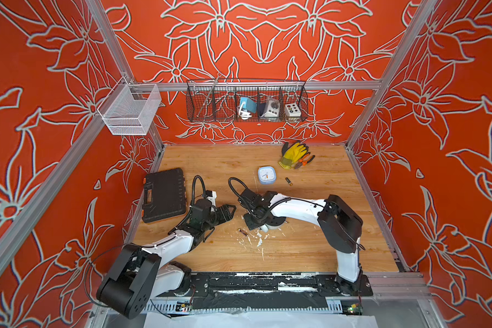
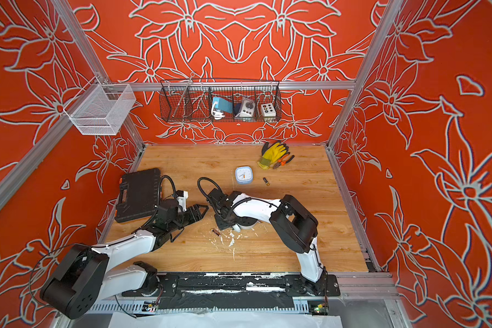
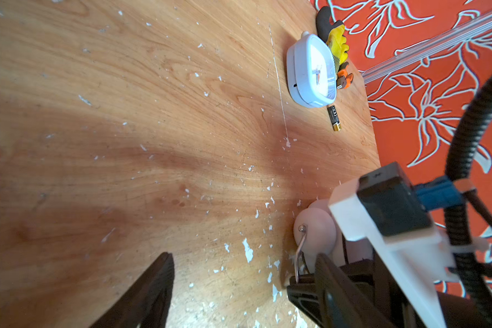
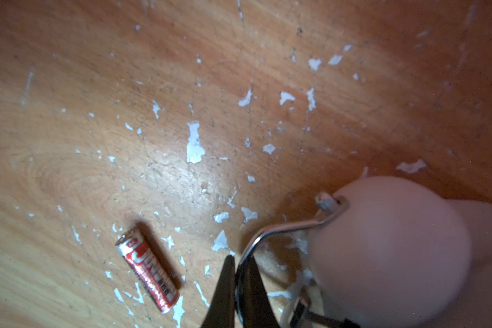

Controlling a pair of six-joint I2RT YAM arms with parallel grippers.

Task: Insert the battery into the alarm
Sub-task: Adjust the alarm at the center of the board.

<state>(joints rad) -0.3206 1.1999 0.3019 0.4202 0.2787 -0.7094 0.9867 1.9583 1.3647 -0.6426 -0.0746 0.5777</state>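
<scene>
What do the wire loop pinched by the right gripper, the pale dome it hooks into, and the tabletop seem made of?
The wire loop: bare metal, bright glinting silver. The pale dome: probably smooth plastic, matte pinkish-white, soft sheen; painted metal possible. The tabletop: wood-grain laminate or veneer, worn, white chips in its surface.

Left tool (image 3: 243, 257) spread wide, right tool (image 4: 239, 264) pinched shut, both arms bent forward

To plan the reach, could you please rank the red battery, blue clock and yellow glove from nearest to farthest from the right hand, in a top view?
1. red battery, just left of the right hand, which grips a wire handle.
2. blue clock, mid-table, farther back.
3. yellow glove, at the back edge, right side.
</scene>
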